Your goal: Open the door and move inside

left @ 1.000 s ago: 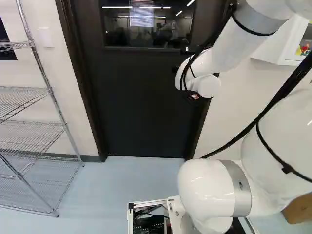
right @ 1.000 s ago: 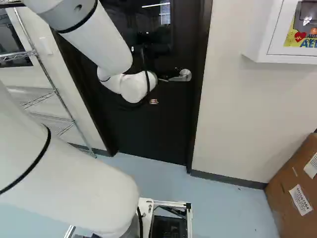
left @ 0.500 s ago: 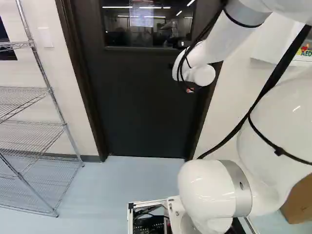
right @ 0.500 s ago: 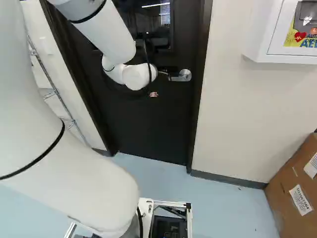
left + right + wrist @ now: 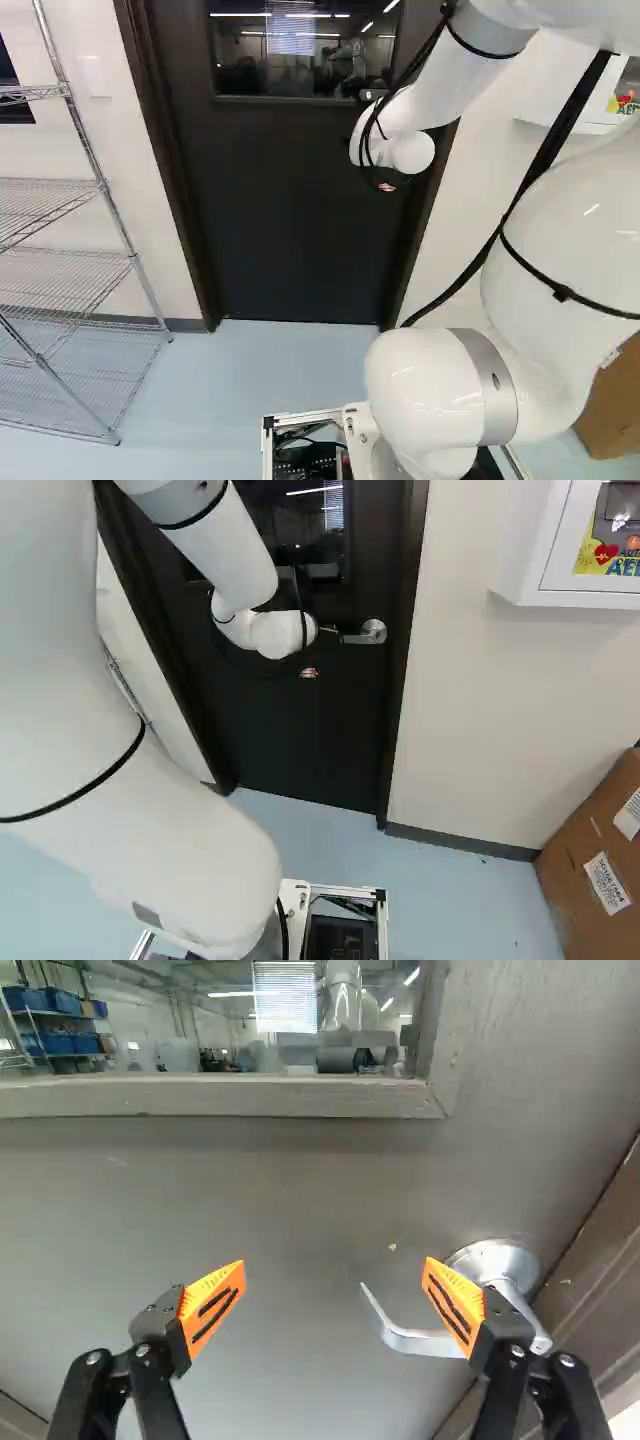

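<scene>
Arm (image 5: 435, 90) shifted | pincer (image 5: 309, 672) spread, door face (image 5: 300, 1200) between (lever (image 5: 415, 1342) tip too) | frame (image 5: 600, 1280) near lever

The jaws stand wide apart before a grey door (image 5: 300, 1190), the curved tip of its lever handle (image 5: 415, 1343) between their orange pads (image 5: 210, 1307), one pad partly hiding it. In the window (image 5: 180, 1035), blue bins (image 5: 65, 1002) show.

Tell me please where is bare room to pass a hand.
Bare: floor between wire shelf, base frame and door; wall between door and cardboard box. Crowded: handle, overlapped in wrist view by one finger of the claw.
</scene>
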Controlling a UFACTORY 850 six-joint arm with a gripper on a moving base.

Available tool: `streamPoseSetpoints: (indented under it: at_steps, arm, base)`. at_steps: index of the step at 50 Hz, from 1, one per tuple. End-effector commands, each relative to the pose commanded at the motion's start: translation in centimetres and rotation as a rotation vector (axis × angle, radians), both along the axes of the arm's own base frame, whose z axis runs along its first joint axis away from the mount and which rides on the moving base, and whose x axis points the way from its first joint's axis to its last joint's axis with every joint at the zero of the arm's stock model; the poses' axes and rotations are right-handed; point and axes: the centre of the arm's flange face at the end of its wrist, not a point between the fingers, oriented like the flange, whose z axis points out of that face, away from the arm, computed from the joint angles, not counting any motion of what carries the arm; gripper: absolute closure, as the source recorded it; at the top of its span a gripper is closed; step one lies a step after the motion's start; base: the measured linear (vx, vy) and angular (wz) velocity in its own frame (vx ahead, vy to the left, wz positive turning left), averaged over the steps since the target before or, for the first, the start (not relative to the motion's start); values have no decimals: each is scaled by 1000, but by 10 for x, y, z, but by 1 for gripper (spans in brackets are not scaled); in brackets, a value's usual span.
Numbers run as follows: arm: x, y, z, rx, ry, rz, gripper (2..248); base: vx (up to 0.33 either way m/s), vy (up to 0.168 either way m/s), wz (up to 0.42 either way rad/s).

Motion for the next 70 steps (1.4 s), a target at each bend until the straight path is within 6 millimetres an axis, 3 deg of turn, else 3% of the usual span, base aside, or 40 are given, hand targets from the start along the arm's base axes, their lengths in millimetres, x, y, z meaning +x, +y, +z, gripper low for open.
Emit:
streamPoseSetpoints:
  at_steps: [70]
  arm:
    - [16, 11, -74, 18, 158, 28, 3]
  base:
    - [0, 0, 0]
